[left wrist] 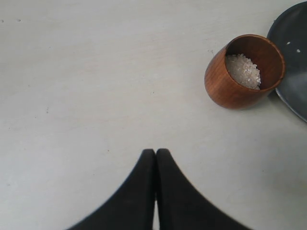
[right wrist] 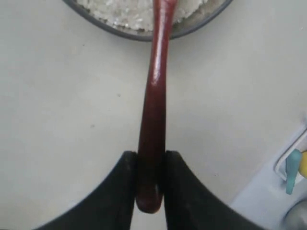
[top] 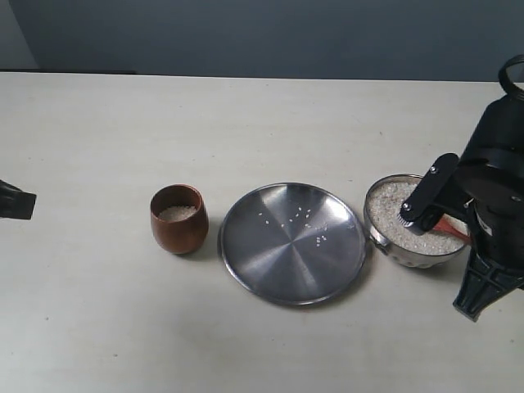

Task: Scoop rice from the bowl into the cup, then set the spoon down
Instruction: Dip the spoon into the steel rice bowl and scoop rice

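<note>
The steel bowl (top: 378,233) of rice (top: 391,206) stands at the right of the table. My right gripper (right wrist: 151,155) is shut on the end of the spoon's slim handle (right wrist: 156,96). The handle runs over the bowl rim (right wrist: 120,32) into the rice (right wrist: 120,12), and the spoon's round end is out of view. In the exterior view only a short reddish piece of the spoon (top: 453,228) shows under the arm. The wooden cup (top: 178,219) stands left of the plate with some rice (left wrist: 243,71) in it. My left gripper (left wrist: 155,152) is shut and empty, over bare table well left of the cup (left wrist: 225,84).
A flat steel plate (top: 270,254) lies between cup and bowl, with several stray grains (top: 299,217) on it. In the right wrist view, a pale tray (right wrist: 268,191) with a teal item (right wrist: 291,170) lies near the gripper. The table's far edge meets a dark wall.
</note>
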Motion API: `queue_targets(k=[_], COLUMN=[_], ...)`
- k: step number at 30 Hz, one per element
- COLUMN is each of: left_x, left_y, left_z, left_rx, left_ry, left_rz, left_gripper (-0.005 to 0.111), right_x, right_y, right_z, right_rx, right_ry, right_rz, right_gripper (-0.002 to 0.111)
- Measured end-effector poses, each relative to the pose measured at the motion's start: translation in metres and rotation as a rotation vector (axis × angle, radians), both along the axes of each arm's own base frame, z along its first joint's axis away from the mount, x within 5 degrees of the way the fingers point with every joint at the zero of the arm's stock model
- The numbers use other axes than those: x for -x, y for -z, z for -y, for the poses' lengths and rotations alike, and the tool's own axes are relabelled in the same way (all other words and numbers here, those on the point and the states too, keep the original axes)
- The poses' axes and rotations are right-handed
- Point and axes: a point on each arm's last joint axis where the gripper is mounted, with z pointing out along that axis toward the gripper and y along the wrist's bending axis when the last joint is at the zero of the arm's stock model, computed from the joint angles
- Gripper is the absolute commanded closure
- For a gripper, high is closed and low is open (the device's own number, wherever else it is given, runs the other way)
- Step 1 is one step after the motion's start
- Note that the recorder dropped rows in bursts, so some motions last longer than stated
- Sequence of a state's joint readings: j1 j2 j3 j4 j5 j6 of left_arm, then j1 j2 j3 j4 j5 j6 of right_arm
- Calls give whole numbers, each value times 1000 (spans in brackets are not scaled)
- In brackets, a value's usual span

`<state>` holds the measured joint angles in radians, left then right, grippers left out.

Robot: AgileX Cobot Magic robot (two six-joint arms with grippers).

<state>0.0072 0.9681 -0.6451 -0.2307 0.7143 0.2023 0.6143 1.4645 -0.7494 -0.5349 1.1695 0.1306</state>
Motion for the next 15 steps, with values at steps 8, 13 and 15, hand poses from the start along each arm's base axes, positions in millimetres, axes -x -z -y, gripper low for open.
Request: queue_targets(k=[8,13,15], left_x=[0,0,0], left_y=[0,0,0], left_z=[0,0,0], left_rx=[0,0,0], left_ry=[0,0,0], left_rz=[0,0,0], left_gripper=[106,106,106], right_x=[-1,-2,-1], right_y=[2,2,2], right_z=[-4,-4,-4], right_rx=[-56,-63,-65], right_ry=[31,46,52], right_rz=[31,42,44], right_gripper=[109,109,109])
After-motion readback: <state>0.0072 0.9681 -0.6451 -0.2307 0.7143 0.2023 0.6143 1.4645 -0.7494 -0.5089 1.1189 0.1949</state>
